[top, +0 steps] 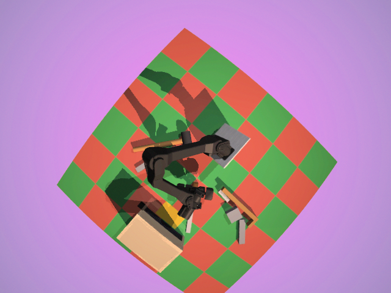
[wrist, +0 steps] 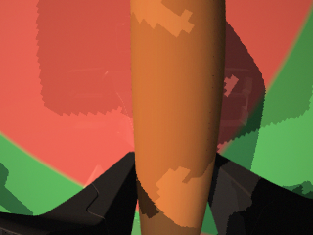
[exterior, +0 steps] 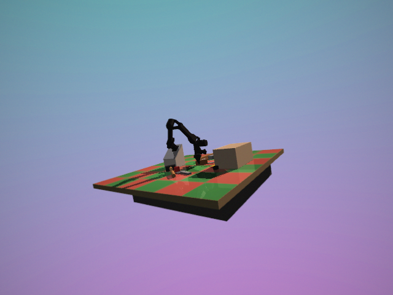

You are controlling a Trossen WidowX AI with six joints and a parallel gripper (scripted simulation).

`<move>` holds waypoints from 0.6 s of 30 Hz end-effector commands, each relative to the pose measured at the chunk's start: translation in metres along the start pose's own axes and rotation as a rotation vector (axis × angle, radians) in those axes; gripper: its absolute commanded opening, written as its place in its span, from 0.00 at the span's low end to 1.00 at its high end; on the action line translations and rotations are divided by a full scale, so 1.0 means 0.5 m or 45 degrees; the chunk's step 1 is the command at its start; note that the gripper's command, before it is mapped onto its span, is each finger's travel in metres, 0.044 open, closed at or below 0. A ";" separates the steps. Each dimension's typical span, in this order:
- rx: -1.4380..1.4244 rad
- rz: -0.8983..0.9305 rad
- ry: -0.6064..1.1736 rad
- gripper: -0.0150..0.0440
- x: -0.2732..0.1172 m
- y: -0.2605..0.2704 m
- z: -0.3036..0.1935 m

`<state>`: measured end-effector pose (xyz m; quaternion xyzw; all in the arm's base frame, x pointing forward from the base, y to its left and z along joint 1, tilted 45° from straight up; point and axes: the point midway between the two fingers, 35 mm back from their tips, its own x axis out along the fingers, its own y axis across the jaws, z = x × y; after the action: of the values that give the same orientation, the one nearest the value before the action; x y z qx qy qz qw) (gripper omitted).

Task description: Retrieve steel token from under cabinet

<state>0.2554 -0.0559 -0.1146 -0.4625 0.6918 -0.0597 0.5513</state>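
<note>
chkd red/grn table point(top: 239, 104) point(exterior: 177, 188) w/ cabinet point(top: 149, 242) point(exterior: 226, 158)

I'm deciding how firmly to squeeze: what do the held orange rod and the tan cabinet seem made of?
The round orange rod: perhaps smooth painted wood, with soft shading.
The boxy tan cabinet: possibly matte wood or board, plain and grainless.

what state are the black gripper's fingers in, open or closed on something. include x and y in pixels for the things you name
Closed on an orange rounded bar point(wrist: 177, 108): in the wrist view, black fingers press both sides.
</note>
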 end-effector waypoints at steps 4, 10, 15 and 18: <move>-0.002 0.000 -0.012 0.25 -0.004 0.008 0.015; -0.002 0.001 -0.013 0.25 -0.004 0.022 0.018; -0.002 0.001 -0.013 0.25 -0.004 0.035 0.021; -0.002 0.001 -0.014 0.25 -0.004 0.043 0.024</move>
<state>0.2519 -0.0433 -0.1271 -0.4620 0.6917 -0.0596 0.5519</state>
